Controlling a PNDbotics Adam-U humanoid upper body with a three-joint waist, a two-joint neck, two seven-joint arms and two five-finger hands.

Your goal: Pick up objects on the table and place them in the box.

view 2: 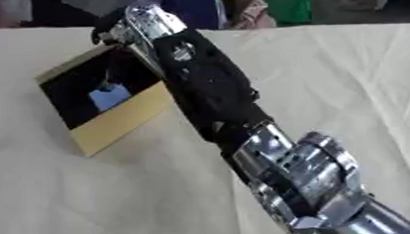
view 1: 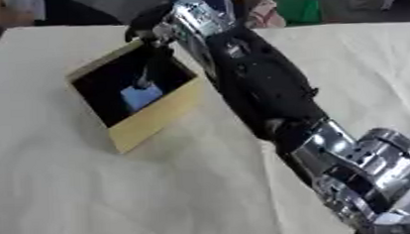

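One arm carries all the action, and it is ours: the right arm (view 1: 269,101), black casing with silver joints, runs from the lower right corner up across the cloth to the box. Our right hand (view 1: 152,29) hangs over the far rim of the box, and dark fingers (view 1: 146,67) dip down into the opening. We cannot tell whether they are curled round anything or straightened out; they are too dark against the box's black inside. Our left hand shows in neither view.

Just under those fingertips sits a small light-blue block (view 1: 141,96), lying on the dark floor of the square tan cardboard box (view 1: 153,123). Something small and pale sits at the block's top edge, touching or nearly touching the fingers, and we cannot make out what it is. So the task's thing is inside the box, toward its near wall.

We judge this to be the drop-off. To do it well, we want the fingers straightened and a straight rise clear of the rim, because the wrist sits close to the far wall and a sideways pull could nudge or tip the box.

Around it all spreads the cream-coloured tablecloth (view 1: 73,194), wrinkled, with no other loose objects showing on it from here.
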